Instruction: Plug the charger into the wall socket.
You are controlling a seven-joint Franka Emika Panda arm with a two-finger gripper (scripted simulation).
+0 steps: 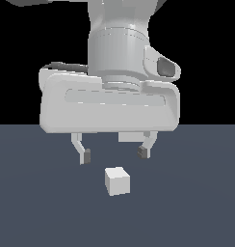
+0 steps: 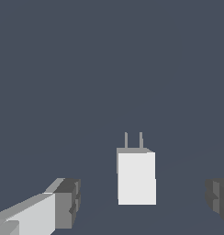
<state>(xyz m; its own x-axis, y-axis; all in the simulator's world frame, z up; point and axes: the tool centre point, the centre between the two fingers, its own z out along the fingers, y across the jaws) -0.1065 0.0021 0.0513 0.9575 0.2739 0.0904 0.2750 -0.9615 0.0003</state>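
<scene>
The charger (image 1: pixel 117 181) is a small off-white cube lying on the dark grey floor. In the wrist view the charger (image 2: pixel 137 176) shows two thin grey prongs (image 2: pixel 133 140) pointing away from the camera. My gripper (image 1: pixel 114 155) hangs open just above it, fingertips spread wider than the cube and holding nothing. The wrist view shows the gripper (image 2: pixel 143 199) with one dark pad (image 2: pixel 68 202) on each side of the charger, apart from it. A pale flat patch (image 1: pixel 130 137) peeks out under the hand. It may be the wall socket's lower edge, and the rest is hidden.
The dark grey floor (image 1: pixel 196 207) stretches around the charger with nothing else on it in view. The large white hand (image 1: pixel 110 103) blocks what lies behind it in the exterior view.
</scene>
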